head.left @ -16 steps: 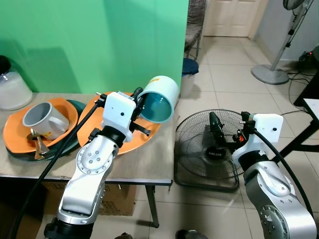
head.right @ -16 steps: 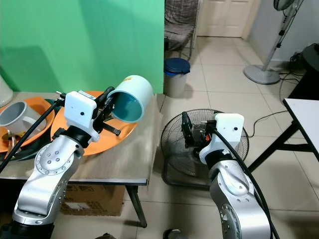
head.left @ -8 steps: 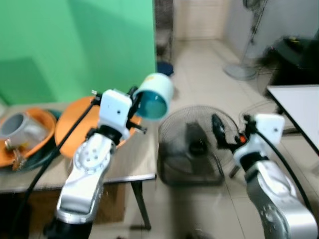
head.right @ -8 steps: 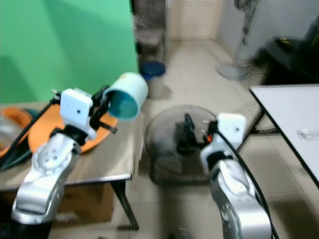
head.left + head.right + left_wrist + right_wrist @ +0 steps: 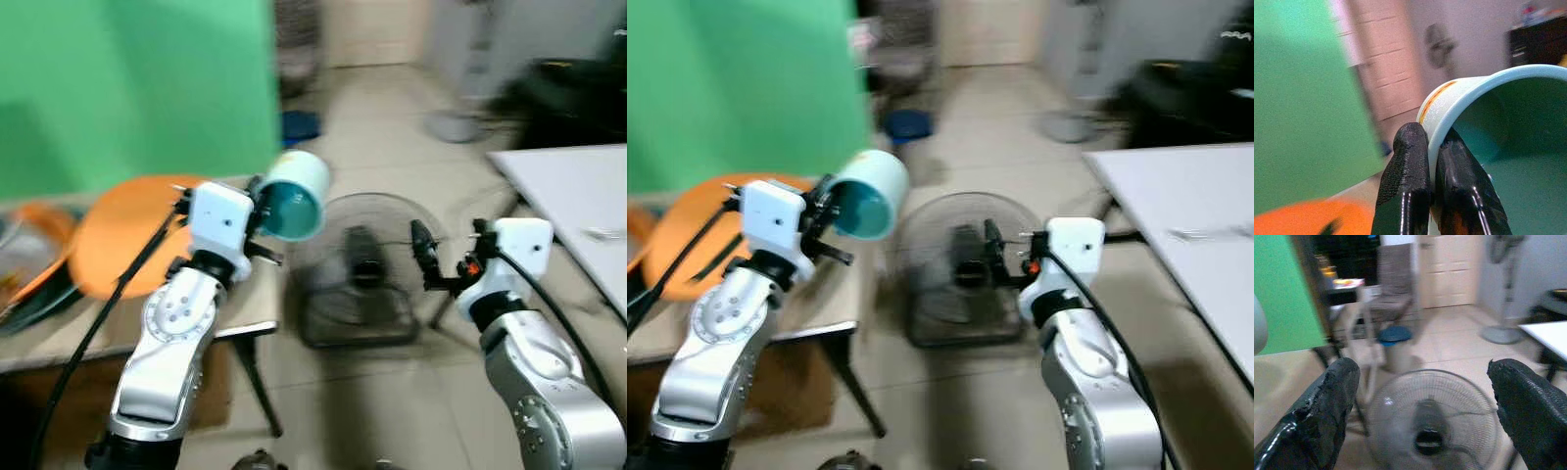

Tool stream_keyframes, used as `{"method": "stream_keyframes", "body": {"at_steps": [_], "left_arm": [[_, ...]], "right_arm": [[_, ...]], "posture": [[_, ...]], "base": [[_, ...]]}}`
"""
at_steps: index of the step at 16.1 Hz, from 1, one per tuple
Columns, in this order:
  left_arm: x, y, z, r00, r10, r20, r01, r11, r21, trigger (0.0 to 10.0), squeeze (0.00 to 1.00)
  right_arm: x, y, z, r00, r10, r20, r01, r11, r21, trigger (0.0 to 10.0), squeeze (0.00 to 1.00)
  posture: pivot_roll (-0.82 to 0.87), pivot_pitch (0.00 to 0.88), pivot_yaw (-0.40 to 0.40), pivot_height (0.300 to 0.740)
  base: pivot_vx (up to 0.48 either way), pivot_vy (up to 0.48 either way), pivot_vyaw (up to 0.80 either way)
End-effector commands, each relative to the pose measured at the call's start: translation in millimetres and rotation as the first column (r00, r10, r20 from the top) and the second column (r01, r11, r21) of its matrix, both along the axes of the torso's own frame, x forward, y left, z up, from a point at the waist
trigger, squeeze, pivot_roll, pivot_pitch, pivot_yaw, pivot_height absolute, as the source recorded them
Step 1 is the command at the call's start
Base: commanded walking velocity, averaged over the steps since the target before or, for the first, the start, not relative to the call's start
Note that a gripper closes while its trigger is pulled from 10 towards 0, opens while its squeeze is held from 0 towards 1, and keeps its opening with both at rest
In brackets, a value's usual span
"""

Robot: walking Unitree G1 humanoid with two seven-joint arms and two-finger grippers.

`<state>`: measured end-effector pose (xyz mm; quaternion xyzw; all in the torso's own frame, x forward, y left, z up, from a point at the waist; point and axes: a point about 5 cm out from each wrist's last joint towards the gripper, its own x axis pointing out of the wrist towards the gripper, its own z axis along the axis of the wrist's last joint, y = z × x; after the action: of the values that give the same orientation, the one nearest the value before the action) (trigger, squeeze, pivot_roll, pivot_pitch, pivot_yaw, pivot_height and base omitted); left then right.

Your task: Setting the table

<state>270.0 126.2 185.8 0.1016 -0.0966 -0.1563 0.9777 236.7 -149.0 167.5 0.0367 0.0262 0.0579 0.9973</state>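
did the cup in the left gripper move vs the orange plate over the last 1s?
Yes. The cup, pinched at its rim by the left gripper, was over the orange plate before; now it hangs past the table edge, toward the floor fan.

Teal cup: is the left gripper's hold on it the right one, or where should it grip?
Rim wall, as now. The left gripper pinches the teal cup with one finger inside and one outside. The cup lies sideways, mouth open; no handle shows, so the thin rim is the likely best hold.
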Motion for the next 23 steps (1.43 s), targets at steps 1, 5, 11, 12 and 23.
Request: {"method": "stream_keyframes", "body": {"at_steps": [1,5,11,12,23], "left_arm": [[-0.5,5.4,1.6,1.0,0.014,0.007,-0.014,1.0,0.003,10.0,0.0],[4.9,15.9,-5.3,0.997,0.063,-0.039,-0.064,0.998,-0.022,10.0,0.0],[6.3,12.7,-6.3,0.998,0.023,-0.056,-0.025,0.999,-0.035,10.0,0.0],[6.3,12.7,-6.2,0.998,0.022,-0.055,-0.024,0.999,-0.035,10.0,0.0],[8.2,15.3,-7.5,0.998,0.013,-0.059,-0.014,0.999,-0.032,10.0,0.0]], "right_arm": [[-0.2,3.3,-3.0,1.0,0.013,-0.027,-0.013,1.0,0.003,10.0,0.0],[4.1,-3.4,-14.9,0.993,-0.078,-0.085,0.077,0.997,-0.01,10.0,0.0],[7.4,0.4,-11.7,0.996,-0.063,-0.068,0.062,0.998,-0.015,10.0,0.0],[7.9,0.9,-11.1,0.996,-0.059,-0.065,0.058,0.998,-0.016,10.0,0.0],[8.1,4.6,-9.6,0.998,-0.042,-0.055,0.041,0.999,-0.015,10.0,0.0]], "posture": [[0.1,0.0,0.027,0.727],[0.11,0.0,0.029,0.727],[0.11,0.0,0.03,0.727],[0.11,0.0,0.03,0.727],[0.1,0.0,0.032,0.727]], "base": [[0.0,0.0,-0.63],[0.0,0.0,-0.58],[0.089,0.0,-0.08],[0.27,0.0,0.0],[0.264,0.0,-0.79]]}}
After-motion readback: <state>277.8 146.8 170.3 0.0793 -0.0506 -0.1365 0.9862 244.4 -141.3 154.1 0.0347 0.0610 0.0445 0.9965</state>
